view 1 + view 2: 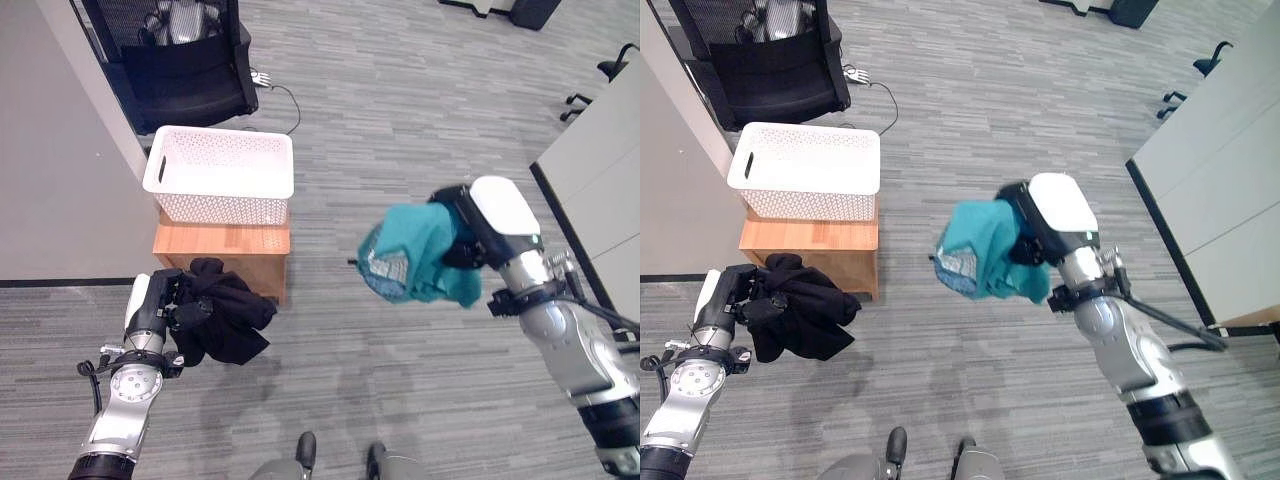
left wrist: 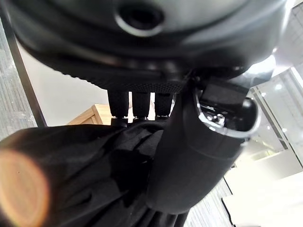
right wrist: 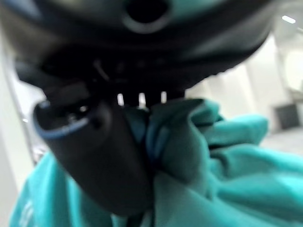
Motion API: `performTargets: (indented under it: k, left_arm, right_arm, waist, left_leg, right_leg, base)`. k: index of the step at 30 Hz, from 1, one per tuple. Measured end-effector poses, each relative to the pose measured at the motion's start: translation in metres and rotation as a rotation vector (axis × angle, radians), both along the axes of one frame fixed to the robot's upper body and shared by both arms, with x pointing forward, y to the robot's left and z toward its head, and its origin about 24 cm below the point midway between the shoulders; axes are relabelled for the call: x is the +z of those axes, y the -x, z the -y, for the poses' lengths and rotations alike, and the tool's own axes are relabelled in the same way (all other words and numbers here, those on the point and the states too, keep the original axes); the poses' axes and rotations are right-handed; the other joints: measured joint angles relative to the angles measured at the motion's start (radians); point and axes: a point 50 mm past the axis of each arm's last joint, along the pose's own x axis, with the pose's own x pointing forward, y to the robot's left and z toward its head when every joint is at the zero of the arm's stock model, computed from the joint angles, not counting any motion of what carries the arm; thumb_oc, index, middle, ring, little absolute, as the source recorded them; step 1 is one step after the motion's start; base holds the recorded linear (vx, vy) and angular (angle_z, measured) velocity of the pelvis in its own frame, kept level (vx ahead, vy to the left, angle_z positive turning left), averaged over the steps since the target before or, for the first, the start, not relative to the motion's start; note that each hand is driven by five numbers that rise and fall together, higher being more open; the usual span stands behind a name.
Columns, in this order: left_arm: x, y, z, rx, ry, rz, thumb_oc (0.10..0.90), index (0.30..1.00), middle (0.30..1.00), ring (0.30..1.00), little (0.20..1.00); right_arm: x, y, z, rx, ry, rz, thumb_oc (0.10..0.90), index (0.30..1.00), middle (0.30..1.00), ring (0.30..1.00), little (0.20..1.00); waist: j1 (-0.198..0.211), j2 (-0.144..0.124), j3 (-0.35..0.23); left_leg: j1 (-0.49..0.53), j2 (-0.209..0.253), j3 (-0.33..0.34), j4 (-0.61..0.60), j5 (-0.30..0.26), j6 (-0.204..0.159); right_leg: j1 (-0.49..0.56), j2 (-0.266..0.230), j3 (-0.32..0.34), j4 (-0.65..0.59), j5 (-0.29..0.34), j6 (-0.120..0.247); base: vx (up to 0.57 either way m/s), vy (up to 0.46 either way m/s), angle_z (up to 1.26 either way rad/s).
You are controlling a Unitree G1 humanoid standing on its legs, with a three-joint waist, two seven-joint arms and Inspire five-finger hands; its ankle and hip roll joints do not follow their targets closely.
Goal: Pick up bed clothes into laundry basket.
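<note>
My left hand (image 1: 165, 305) is shut on a black garment (image 1: 228, 318) that hangs in the air at the lower left, just in front of the wooden stand. My right hand (image 1: 470, 232) is shut on a teal garment (image 1: 415, 255), held up over the floor right of centre. In the left wrist view the fingers (image 2: 142, 105) and thumb (image 2: 189, 156) curl round the black cloth (image 2: 80, 175). In the right wrist view the thumb (image 3: 94, 156) presses into the teal cloth (image 3: 213, 165). The white laundry basket (image 1: 220, 175) stands empty on the stand, beyond the left hand.
The basket rests on a low wooden stand (image 1: 222, 243) against a grey wall (image 1: 60, 150). A black office chair (image 1: 185, 60) stands behind it. White cabinets (image 1: 595, 170) line the right side, with grey carpet (image 1: 400, 110) between.
</note>
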Motion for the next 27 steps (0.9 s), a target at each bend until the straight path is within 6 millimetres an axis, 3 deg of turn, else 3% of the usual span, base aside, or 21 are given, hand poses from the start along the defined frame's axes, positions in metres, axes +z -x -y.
performTargets:
  k: [1,2,3,4,6,7,8,9,10,11,12,13,15,16,20,23,24,25,26,27]
  left_arm:
    - [-0.004,0.001,0.0,0.008,0.017,-0.01,0.4,0.3,0.3,0.3,0.3]
    - [-0.007,0.002,-0.002,0.019,0.023,-0.022,0.4,0.3,0.3,0.3,0.3]
    - [-0.01,0.002,-0.003,0.023,0.024,-0.032,0.4,0.3,0.3,0.3,0.3]
    - [-0.014,0.005,-0.004,0.028,0.026,-0.047,0.4,0.3,0.3,0.3,0.3]
    - [-0.018,0.009,-0.006,0.042,0.028,-0.064,0.4,0.3,0.3,0.3,0.3]
    - [-0.017,0.009,-0.006,0.039,0.027,-0.058,0.4,0.3,0.3,0.3,0.3]
    - [-0.018,0.01,-0.006,0.046,0.04,-0.054,0.4,0.3,0.3,0.3,0.3]
    - [-0.018,0.013,-0.009,0.059,0.041,-0.056,0.4,0.3,0.3,0.3,0.3]
    - [-0.014,0.012,-0.011,0.042,0.018,-0.056,0.4,0.3,0.3,0.3,0.3]
    - [-0.01,0.009,-0.012,0.022,0.0,-0.049,0.4,0.3,0.3,0.3,0.3]
    - [0.001,0.008,-0.016,0.003,-0.038,-0.023,0.4,0.3,0.3,0.3,0.3]
    - [0.004,0.008,-0.018,0.002,-0.035,-0.016,0.4,0.3,0.3,0.3,0.3]
    - [0.0,0.014,-0.021,0.02,-0.02,-0.029,0.4,0.3,0.3,0.3,0.3]
    - [-0.005,0.02,-0.025,0.031,-0.008,-0.05,0.4,0.3,0.3,0.3,0.3]
    - [-0.016,0.028,-0.025,0.042,0.021,-0.091,0.4,0.3,0.3,0.3,0.3]
    - [-0.021,0.03,-0.022,0.03,0.028,-0.115,0.4,0.3,0.3,0.3,0.3]
    - [-0.025,0.032,-0.019,0.009,0.033,-0.134,0.4,0.3,0.3,0.3,0.3]
    - [-0.029,0.033,-0.015,-0.01,0.039,-0.153,0.4,0.3,0.3,0.3,0.3]
    - [-0.031,0.035,-0.013,-0.021,0.041,-0.164,0.4,0.3,0.3,0.3,0.3]
    - [-0.032,0.038,-0.016,-0.003,0.041,-0.17,0.4,0.3,0.3,0.3,0.3]
  right_arm:
    - [0.011,-0.002,-0.002,0.008,0.026,0.037,0.4,0.3,0.3,0.3,0.3]
    - [0.018,-0.004,-0.005,0.017,0.056,0.048,0.4,0.3,0.3,0.3,0.3]
    - [0.023,-0.004,-0.007,0.026,0.093,0.056,0.4,0.3,0.3,0.3,0.3]
    - [0.026,-0.004,-0.007,0.035,0.124,0.061,0.4,0.3,0.3,0.3,0.3]
    - [0.029,-0.017,-0.01,0.05,0.141,0.03,0.4,0.3,0.3,0.3,0.3]
    - [0.03,-0.02,-0.008,0.038,0.156,0.018,0.4,0.3,0.3,0.3,0.3]
    - [0.032,-0.024,-0.005,0.029,0.154,0.007,0.4,0.3,0.3,0.3,0.3]
    - [0.035,-0.033,-0.008,0.033,0.157,-0.007,0.4,0.3,0.3,0.3,0.3]
    - [0.039,-0.039,-0.004,0.012,0.178,-0.032,0.4,0.3,0.3,0.3,0.3]
    - [0.041,-0.042,0.003,-0.018,0.183,-0.045,0.4,0.3,0.3,0.3,0.3]
    - [0.048,-0.054,0.017,-0.089,0.175,-0.074,0.4,0.3,0.3,0.3,0.3]
    - [0.054,-0.06,0.024,-0.132,0.165,-0.082,0.4,0.3,0.3,0.3,0.3]
    - [0.057,-0.062,0.029,-0.154,0.128,-0.084,0.4,0.3,0.3,0.3,0.3]
    - [0.057,-0.063,0.029,-0.152,0.126,-0.085,0.4,0.3,0.3,0.3,0.3]
    - [0.058,-0.063,0.03,-0.15,0.13,-0.091,0.4,0.3,0.3,0.3,0.3]
    - [0.055,-0.065,0.031,-0.16,0.141,-0.102,0.4,0.3,0.3,0.3,0.3]
    - [0.05,-0.069,0.034,-0.182,0.168,-0.13,0.4,0.3,0.3,0.3,0.3]
    - [0.051,-0.069,0.04,-0.206,0.167,-0.135,0.4,0.3,0.3,0.3,0.3]
    - [0.053,-0.069,0.043,-0.216,0.149,-0.124,0.4,0.3,0.3,0.3,0.3]
    - [0.05,-0.07,0.043,-0.221,0.137,-0.134,0.4,0.3,0.3,0.3,0.3]
  waist:
    - [-0.01,-0.002,-0.001]
    - [-0.007,-0.001,-0.001]
    - [-0.009,-0.003,0.0]
    - [-0.002,-0.011,-0.004]
    - [0.002,-0.022,-0.01]
    - [0.02,-0.05,-0.027]
    - [0.054,-0.075,-0.043]
    - [0.096,-0.09,-0.036]
    - [0.097,-0.1,-0.032]
    - [0.098,-0.109,-0.028]
    - [0.098,-0.134,-0.024]
    - [0.101,-0.129,-0.023]
    - [0.118,-0.131,-0.024]
    - [0.113,-0.132,-0.025]
    - [0.12,-0.132,-0.025]
    - [0.127,-0.133,-0.021]
    - [0.145,-0.165,-0.007]
    - [0.141,-0.129,-0.014]
    - [0.143,-0.096,-0.013]
    - [0.153,-0.103,-0.012]
  left_leg:
    - [0.017,-0.01,-0.04,-0.002,-0.004,0.004]
    - [0.03,-0.014,-0.055,-0.002,-0.013,0.001]
    - [0.049,-0.022,-0.062,-0.004,-0.013,0.001]
    - [0.088,-0.033,-0.066,-0.01,-0.013,0.001]
    - [0.145,-0.039,-0.103,-0.01,-0.031,-0.027]
    - [0.147,-0.067,-0.099,0.013,-0.048,-0.054]
    - [0.142,-0.092,-0.09,0.053,-0.076,-0.096]
    - [0.095,-0.106,-0.092,0.159,-0.133,-0.107]
    - [0.026,-0.065,-0.114,0.252,-0.208,-0.074]
    - [0.003,-0.017,-0.125,0.253,-0.227,-0.078]
    - [-0.042,0.096,-0.135,0.199,-0.233,-0.116]
    - [-0.049,0.164,-0.131,0.123,-0.175,-0.19]
    - [-0.014,0.187,-0.113,0.059,-0.109,-0.207]
    - [-0.007,0.201,-0.14,0.041,-0.102,-0.206]
    - [-0.024,0.193,-0.157,0.055,-0.097,-0.214]
    - [-0.076,0.164,-0.14,0.147,-0.103,-0.25]
    - [-0.185,0.094,-0.09,0.27,-0.152,-0.217]
    - [-0.173,0.112,-0.073,0.135,-0.112,-0.181]
    - [-0.161,0.132,-0.06,0.091,-0.014,-0.161]
    - [-0.146,0.126,-0.035,0.058,-0.001,-0.162]
  right_leg:
    - [-0.035,0.024,0.039,-0.063,0.071,-0.009]
    - [-0.055,0.04,0.069,-0.066,0.104,-0.005]
    - [-0.061,0.048,0.068,-0.066,0.143,-0.027]
    - [-0.053,0.051,0.058,-0.065,0.19,-0.088]
    - [-0.014,0.07,0.038,-0.065,0.23,-0.125]
    - [-0.001,0.07,0.046,-0.064,0.299,-0.177]
    - [0.017,0.063,0.024,-0.058,0.287,-0.21]
    - [0.022,0.044,0.049,-0.057,0.287,-0.211]
    - [0.033,0.04,0.065,-0.057,0.274,-0.226]
    - [0.042,0.04,0.066,-0.057,0.264,-0.219]
    - [0.059,0.043,0.054,-0.057,0.228,-0.183]
    - [0.07,0.059,0.03,-0.057,0.205,-0.16]
    - [0.078,0.066,0.021,-0.058,0.196,-0.148]
    - [0.091,0.066,-0.045,-0.058,0.181,-0.131]
    - [0.108,0.057,-0.111,-0.058,0.151,-0.119]
    - [0.121,0.039,-0.127,-0.059,0.148,-0.123]
    - [0.129,-0.025,-0.096,-0.058,0.135,-0.13]
    - [0.131,-0.008,-0.104,-0.058,0.125,-0.118]
    - [0.138,0.004,-0.098,-0.059,0.102,-0.098]
    - [0.135,-0.007,-0.094,-0.06,0.09,-0.089]
  base:
    - [0.24,-0.077,0.89]
    - [0.2,-0.098,0.81]
    - [0.18,-0.185,0.74]
    - [0.18,-0.189,0.88]
    - [0.14,-0.164,0.78]
    - [0.16,-0.192,0.51]
    - [0.17,-0.201,-0.03]
    - [0.17,-0.193,0.06]
    - [0.17,-0.187,0.24]
    - [0.16,-0.204,1.02]
    - [0.12,-0.185,0.86]
    - [0.12,-0.224,0.59]
    - [0.13,-0.207,0.25]
    - [0.14,-0.157,0.44]
    - [0.09,-0.095,0.46]
    - [0.18,-0.034,0.48]
    - [0.11,0.028,0.32]
    - [0.15,0.043,0.37]
    - [0.08,0.024,0.08]
    - [0.12,0.029,-0.06]
